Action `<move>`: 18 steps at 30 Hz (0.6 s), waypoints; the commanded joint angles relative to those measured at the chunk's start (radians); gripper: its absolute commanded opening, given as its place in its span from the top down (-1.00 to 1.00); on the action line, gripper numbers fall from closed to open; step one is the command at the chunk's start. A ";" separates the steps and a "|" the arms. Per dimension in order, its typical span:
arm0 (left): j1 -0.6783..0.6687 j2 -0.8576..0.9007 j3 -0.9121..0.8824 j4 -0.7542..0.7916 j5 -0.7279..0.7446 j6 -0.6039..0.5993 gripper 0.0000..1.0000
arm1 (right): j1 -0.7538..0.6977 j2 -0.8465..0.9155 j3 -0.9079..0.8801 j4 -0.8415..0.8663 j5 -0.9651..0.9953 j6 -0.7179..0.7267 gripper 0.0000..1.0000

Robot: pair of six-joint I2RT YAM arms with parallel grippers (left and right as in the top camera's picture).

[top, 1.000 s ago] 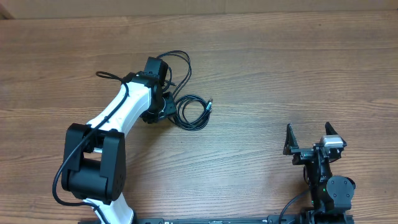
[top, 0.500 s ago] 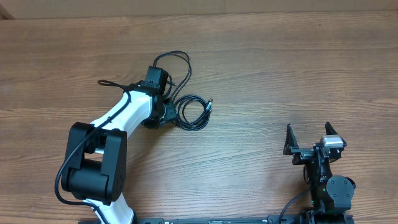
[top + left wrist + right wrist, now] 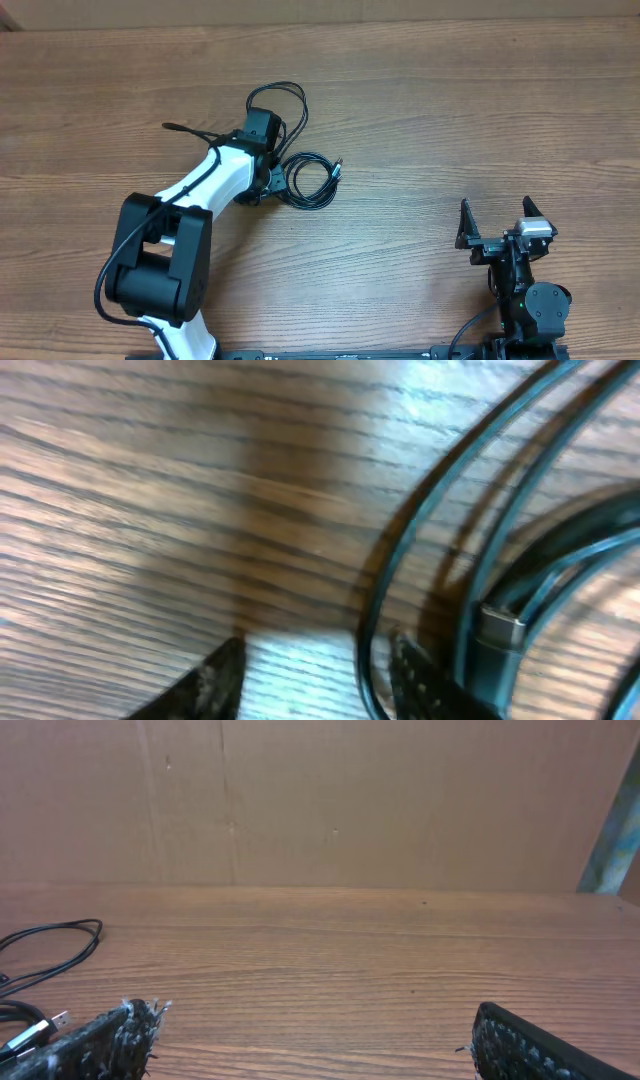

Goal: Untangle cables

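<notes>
The cables lie left of the table's middle: a small black coil (image 3: 312, 182) with a plug end (image 3: 338, 163), and a loose loop (image 3: 288, 104) running behind the left wrist. My left gripper (image 3: 268, 177) hangs low over the coil's left edge. In the left wrist view the left gripper (image 3: 315, 685) is open, and one thin cable strand (image 3: 372, 622) runs between its jaws, close to the right fingertip (image 3: 420, 680). A black cable sleeve lies just outside that finger. My right gripper (image 3: 497, 228) rests open at the near right, holding nothing, far from the cables.
The wooden table (image 3: 450, 110) stretches around the cables. A brown cardboard wall (image 3: 320, 800) stands behind the far edge. From the right wrist view, the loose cable loop (image 3: 60, 942) and a plug (image 3: 30, 1032) show at the far left.
My left arm has shifted a little right and nearer, bringing its gripper closer to the coil. The cables and the right arm have not moved.
</notes>
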 commanded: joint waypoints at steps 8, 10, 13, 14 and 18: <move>0.012 0.136 -0.038 -0.068 -0.061 0.005 0.91 | 0.005 -0.007 -0.010 0.006 0.002 0.003 -1.00; 0.013 0.136 -0.016 -0.093 -0.033 0.005 0.92 | 0.005 -0.007 -0.010 0.006 0.002 0.003 -1.00; 0.013 0.136 0.051 -0.164 -0.013 0.005 0.92 | 0.005 -0.007 -0.010 0.006 0.002 0.003 -1.00; 0.013 0.136 0.083 -0.194 -0.013 0.005 0.92 | 0.005 -0.007 -0.010 0.006 0.002 0.003 -1.00; 0.013 0.128 0.257 -0.361 -0.013 0.005 0.92 | 0.005 -0.007 -0.010 0.006 0.002 0.003 -0.99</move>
